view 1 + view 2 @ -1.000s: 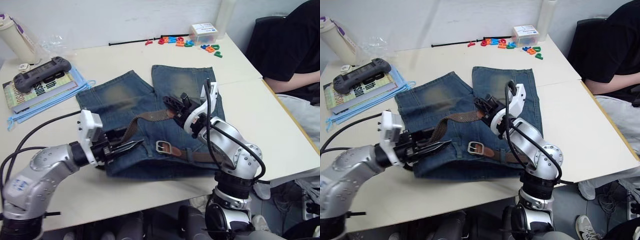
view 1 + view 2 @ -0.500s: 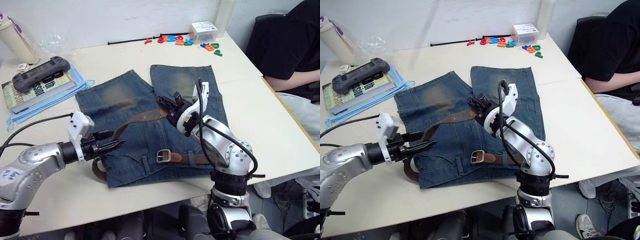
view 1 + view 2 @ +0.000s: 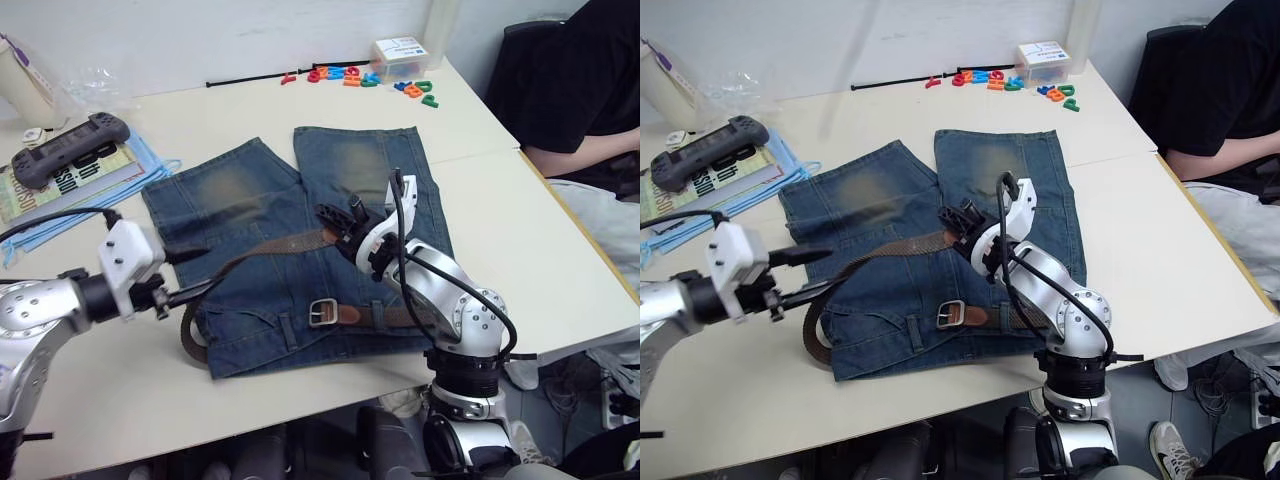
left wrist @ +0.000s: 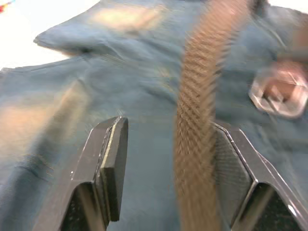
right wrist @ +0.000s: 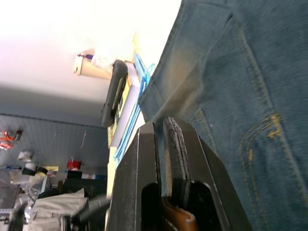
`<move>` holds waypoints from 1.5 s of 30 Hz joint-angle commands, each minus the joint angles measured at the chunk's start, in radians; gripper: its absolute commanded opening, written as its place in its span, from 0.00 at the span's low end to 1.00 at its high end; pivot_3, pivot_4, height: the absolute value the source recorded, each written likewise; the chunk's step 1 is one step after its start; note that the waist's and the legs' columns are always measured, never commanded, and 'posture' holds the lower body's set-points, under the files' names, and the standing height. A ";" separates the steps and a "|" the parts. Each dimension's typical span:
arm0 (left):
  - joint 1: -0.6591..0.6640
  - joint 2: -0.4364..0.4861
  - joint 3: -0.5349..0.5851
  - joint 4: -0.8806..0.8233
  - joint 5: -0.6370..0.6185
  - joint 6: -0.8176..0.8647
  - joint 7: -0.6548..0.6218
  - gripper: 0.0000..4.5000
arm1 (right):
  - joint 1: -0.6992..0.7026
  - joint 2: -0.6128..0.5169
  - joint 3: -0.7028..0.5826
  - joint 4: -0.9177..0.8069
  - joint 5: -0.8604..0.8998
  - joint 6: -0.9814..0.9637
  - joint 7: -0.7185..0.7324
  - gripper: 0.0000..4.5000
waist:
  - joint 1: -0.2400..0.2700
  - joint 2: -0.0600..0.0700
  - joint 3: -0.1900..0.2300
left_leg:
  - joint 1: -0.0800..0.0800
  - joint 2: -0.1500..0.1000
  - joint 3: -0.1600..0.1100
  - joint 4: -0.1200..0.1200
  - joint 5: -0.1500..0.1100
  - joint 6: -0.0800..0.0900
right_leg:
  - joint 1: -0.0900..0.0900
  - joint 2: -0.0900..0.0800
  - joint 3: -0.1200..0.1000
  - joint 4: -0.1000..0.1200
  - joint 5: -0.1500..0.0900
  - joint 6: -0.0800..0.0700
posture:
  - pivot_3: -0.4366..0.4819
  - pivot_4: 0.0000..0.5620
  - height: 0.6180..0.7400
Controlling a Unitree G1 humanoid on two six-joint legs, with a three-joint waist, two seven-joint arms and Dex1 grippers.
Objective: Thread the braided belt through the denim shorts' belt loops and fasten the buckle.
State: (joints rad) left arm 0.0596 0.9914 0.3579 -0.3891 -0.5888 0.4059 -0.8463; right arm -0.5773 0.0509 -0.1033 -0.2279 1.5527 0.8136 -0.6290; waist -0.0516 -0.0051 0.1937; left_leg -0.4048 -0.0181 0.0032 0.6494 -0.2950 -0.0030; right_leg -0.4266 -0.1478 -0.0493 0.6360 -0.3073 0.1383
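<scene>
The table (image 3: 500, 215) carries the denim shorts (image 3: 300, 250), spread flat near its front edge. The braided belt (image 3: 270, 250) lies across them, its buckle (image 3: 322, 312) by the waistband. My right gripper (image 3: 335, 222) pinches the belt's tan tip, and my left gripper (image 4: 166, 159) is half open around the belt.

arms: silver metal shells | wrists: white housings (apparently camera mounts) | cables: black | fingers: black
</scene>
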 commanded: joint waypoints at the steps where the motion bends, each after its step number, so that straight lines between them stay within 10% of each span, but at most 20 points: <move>1: 0.033 0.013 0.075 -0.011 -0.038 0.034 -0.066 0.60 | -0.032 -0.001 0.008 0.005 0.000 -0.016 0.035 0.00 | 0.000 0.000 0.000 | 0.000 0.000 0.000 0.000 0.000 0.000 | 0.000 0.000 0.000 0.000 0.000 0.000 | 0.48 0.27 0.79; 7: 0.017 -0.029 0.125 -0.050 -0.102 0.133 -0.013 0.60 | -0.062 -0.022 0.021 0.054 -0.041 -0.001 0.082 0.00 | 0.001 0.000 0.000 | 0.000 0.000 0.000 0.002 0.000 0.001 | 0.000 -0.001 0.000 0.001 0.000 0.000 | 0.48 0.27 0.79; 14: -0.125 -0.107 0.176 -0.073 -0.459 0.421 0.175 0.60 | -0.051 -0.104 0.010 0.074 -0.050 0.058 0.130 0.00 | 0.005 -0.001 -0.001 | -0.001 0.000 -0.001 0.004 0.000 0.001 | 0.000 -0.001 0.000 0.003 0.000 0.000 | 0.48 0.27 0.79; 24: -0.038 -0.115 0.056 -0.114 -1.346 0.551 0.515 0.60 | -0.082 -0.202 0.003 0.118 -0.131 0.095 0.214 0.00 | -0.006 -0.001 -0.001 | 0.000 0.000 0.000 0.005 0.000 0.001 | 0.001 -0.001 0.003 0.003 0.000 0.000 | 0.48 0.27 0.79; 37: -0.002 -0.569 -0.250 -0.255 -1.383 0.111 1.289 0.60 | -0.129 -0.067 0.034 0.111 -0.267 0.074 0.222 0.00 | 0.026 -0.004 -0.002 | -0.001 -0.001 0.002 0.015 -0.003 0.004 | 0.000 -0.001 0.007 0.011 0.001 0.001 | 0.48 0.27 0.79; 45: -0.092 -0.705 -0.225 -0.251 -1.383 0.033 1.434 0.60 | -0.101 -0.027 0.041 0.096 -0.313 0.095 0.236 0.00 | 0.026 -0.008 -0.005 | -0.001 -0.003 0.002 0.016 -0.003 0.004 | 0.000 -0.001 0.007 0.010 0.001 0.002 | 0.48 0.27 0.79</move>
State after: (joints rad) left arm -0.0294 0.3015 0.1195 -0.6095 -1.9600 0.4571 0.5556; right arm -0.6797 0.0133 -0.0590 -0.0800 1.2364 0.9030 -0.4081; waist -0.0259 -0.0132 0.1890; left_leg -0.4060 -0.0208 0.0053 0.6654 -0.2976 0.0012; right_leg -0.4261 -0.1486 -0.0419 0.6457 -0.3062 0.1403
